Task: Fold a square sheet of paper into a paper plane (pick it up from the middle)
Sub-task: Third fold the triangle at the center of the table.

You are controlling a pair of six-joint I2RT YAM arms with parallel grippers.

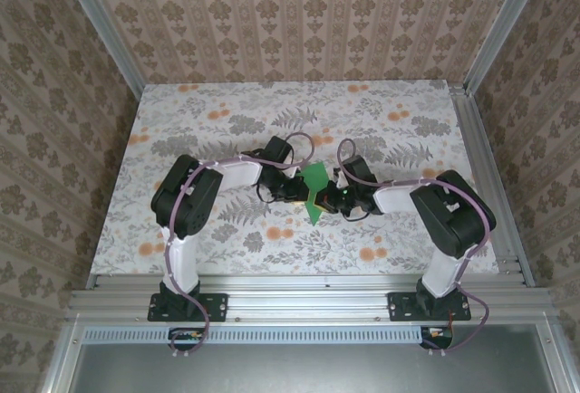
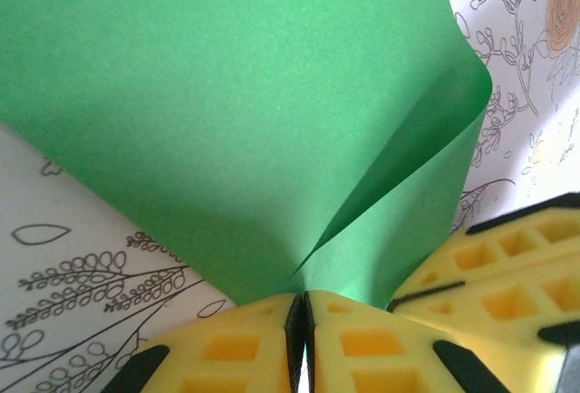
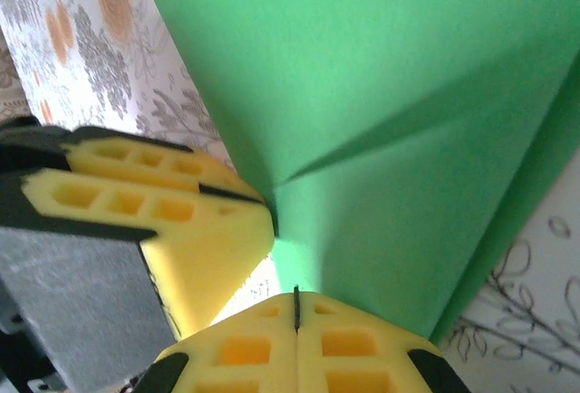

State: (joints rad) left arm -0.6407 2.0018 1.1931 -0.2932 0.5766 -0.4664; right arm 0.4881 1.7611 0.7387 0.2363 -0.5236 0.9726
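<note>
- Square sheet of paper (image 1: 314,189), bright green and part-folded, is held just above the middle of the table (image 1: 390,112). It is held roughly flat between the two arms rather than on edge.
- Left gripper (image 2: 302,298) comes at it from the left. Its jaws are slightly open at the sheet's lower edge, and a fold line runs up from there.
- Right gripper (image 3: 296,295) meets it from the other side, jaws closed tight on the paper. The two pairs of jaws sit just beside each other.
- Crease (image 3: 390,135) looks soft and not pressed flat. To do this fold well, I judge that both pinches should hold the sheet taut and line the edges up before any pressing. They should also move together, so the thin paper neither slips nor tears.
</note>
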